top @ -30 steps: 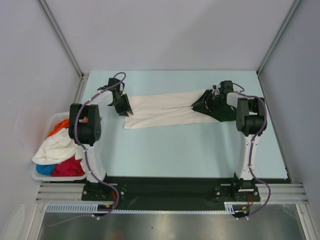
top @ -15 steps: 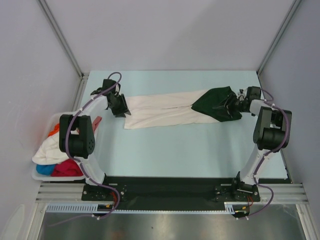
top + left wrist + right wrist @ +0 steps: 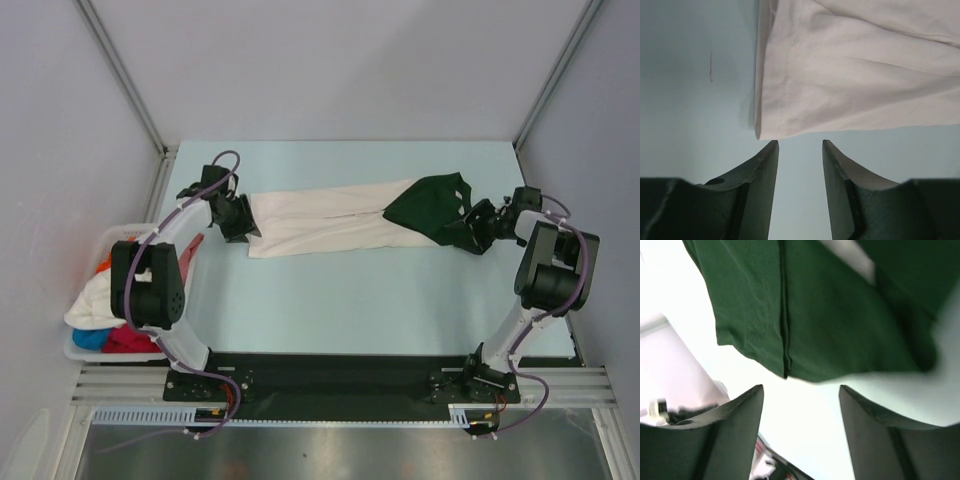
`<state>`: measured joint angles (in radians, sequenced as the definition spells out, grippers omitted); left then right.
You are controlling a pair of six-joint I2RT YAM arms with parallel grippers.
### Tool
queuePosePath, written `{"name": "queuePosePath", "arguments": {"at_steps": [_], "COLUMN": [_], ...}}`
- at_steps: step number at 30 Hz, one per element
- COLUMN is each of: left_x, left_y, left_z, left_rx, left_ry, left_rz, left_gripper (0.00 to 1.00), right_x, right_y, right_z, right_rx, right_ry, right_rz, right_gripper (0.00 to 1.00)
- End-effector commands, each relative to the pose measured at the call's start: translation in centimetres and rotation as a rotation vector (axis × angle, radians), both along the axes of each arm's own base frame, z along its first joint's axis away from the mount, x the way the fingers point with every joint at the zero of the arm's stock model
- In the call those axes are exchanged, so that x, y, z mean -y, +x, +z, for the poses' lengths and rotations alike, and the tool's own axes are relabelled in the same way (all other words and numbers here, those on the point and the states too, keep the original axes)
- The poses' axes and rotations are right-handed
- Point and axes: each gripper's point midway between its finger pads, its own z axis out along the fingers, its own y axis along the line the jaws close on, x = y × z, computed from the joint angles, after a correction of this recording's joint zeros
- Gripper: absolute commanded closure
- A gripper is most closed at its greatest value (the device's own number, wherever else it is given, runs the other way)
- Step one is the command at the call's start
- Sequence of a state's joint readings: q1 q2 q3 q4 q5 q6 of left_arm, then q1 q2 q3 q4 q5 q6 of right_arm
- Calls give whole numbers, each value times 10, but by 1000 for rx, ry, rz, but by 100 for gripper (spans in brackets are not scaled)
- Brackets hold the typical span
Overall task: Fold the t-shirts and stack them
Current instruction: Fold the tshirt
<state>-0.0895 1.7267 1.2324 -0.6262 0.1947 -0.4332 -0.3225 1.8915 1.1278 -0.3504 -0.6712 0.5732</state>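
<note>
- Both part open and empty: left gripper (image 3: 799, 145) just off the cream hem (image 3: 790, 125), right gripper (image 3: 800, 390) just off the green sleeve (image 3: 805, 305).
- The t-shirt (image 3: 330, 215) lies lengthwise between them.

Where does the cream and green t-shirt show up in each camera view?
Top external: t-shirt stretched across the middle of the table, green sleeve at right.
Left wrist: its cream hem fills the upper right.
Right wrist: only the green sleeve, across the top.
Shared landmark: the pale table beneath the cloth, washed out in the right wrist view.
</note>
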Motion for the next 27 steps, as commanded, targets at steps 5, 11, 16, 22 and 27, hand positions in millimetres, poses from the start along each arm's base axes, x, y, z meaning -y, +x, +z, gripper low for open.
{"name": "queuePosePath", "arguments": {"at_steps": [5,11,16,22,27], "left_x": [10,19,23,20,20], "left_y": [-14,-19,-25,-31,-26], "left_z": [30,36,42,45,58], "left_rx": [68,75,82,80,126], "left_ry": [-64,-92,-90,-76,-57], "left_rz": [-1,-13,-26,-31,-59], "left_gripper": [51,51,51,51,49], "right_x": [41,50,65,81,110], "right_y": [-26,-6,11,29,62], "right_z": [6,-10,-19,-33,-37], "right_rx": [-79,-29,-11,-24,-1], "right_ry": [-154,-132,-165,-205,-292], "right_rz": [-254,-370,-440,-466,-475], "right_gripper": [26,28,38,65,100]}}
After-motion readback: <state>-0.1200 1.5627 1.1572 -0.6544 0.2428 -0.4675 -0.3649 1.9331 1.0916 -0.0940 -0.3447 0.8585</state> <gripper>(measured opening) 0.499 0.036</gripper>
